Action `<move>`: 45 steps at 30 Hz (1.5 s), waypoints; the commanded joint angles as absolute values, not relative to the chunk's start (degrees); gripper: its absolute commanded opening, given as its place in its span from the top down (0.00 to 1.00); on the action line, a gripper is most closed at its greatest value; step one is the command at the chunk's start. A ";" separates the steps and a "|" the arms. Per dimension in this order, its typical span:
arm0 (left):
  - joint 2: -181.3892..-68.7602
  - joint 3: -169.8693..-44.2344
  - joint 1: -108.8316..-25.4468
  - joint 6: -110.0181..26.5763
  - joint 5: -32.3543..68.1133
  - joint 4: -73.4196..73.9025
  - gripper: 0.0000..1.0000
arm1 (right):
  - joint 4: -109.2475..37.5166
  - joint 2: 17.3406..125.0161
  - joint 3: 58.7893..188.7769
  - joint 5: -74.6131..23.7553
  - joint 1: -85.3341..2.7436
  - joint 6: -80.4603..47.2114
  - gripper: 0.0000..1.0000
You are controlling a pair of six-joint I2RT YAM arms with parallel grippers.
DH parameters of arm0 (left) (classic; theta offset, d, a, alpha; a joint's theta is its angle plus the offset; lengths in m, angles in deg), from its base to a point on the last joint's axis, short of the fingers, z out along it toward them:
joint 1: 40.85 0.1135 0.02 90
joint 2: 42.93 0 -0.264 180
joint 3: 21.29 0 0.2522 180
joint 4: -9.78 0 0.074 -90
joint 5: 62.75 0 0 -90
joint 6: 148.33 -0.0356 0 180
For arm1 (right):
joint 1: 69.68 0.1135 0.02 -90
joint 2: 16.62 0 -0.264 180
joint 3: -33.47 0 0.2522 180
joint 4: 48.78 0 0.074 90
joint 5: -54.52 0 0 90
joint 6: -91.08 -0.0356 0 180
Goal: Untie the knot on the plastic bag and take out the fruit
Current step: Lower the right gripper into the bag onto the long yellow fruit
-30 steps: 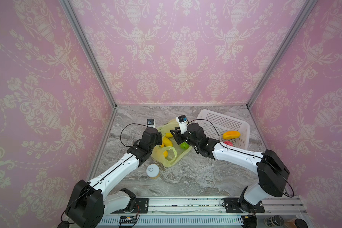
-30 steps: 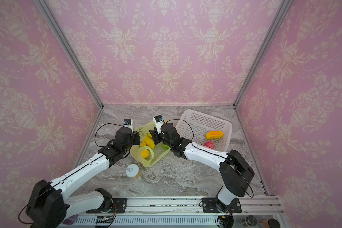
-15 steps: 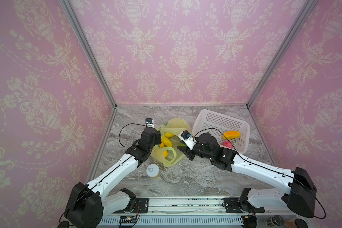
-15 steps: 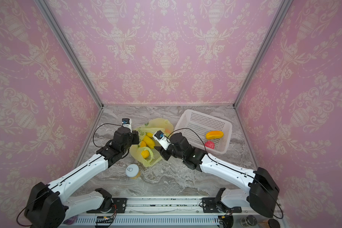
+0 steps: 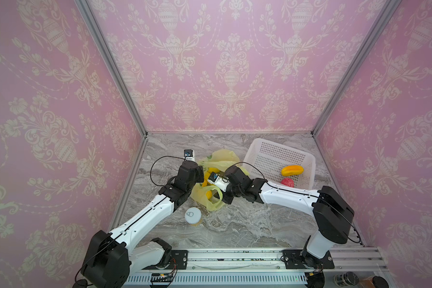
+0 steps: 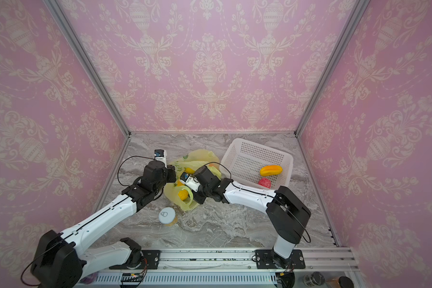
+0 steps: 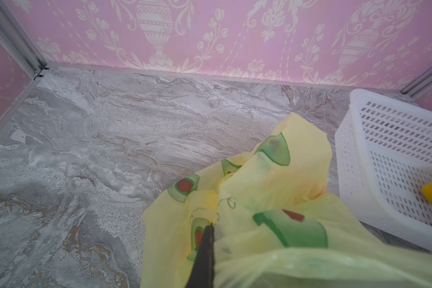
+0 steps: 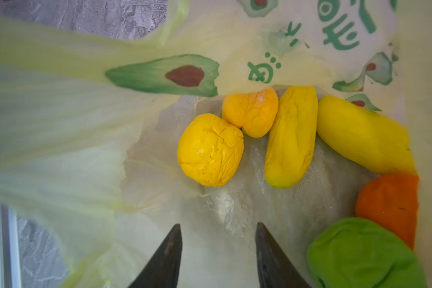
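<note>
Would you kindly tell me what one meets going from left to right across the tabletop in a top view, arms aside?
In a top view: round can → plastic bag → white basket.

The green fruit (image 8: 359, 254) runs off the right wrist view's edge.

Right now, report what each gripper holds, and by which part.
Left gripper: shut on the plastic bag, pinching a fold of its printed wall. Right gripper: open, holding nothing, facing the fruit in the bag.
</note>
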State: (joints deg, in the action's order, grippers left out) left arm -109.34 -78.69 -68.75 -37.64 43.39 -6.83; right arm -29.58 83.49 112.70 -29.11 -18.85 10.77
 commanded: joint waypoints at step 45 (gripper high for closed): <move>-107.49 -77.41 -68.31 -37.88 41.33 -6.12 1.00 | -46.63 88.94 111.64 -36.14 -22.30 8.26 0.77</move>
State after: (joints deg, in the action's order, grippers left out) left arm -107.86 -77.99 -68.75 -37.64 40.64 -5.78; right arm -43.14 93.15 114.80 -38.18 -22.41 9.22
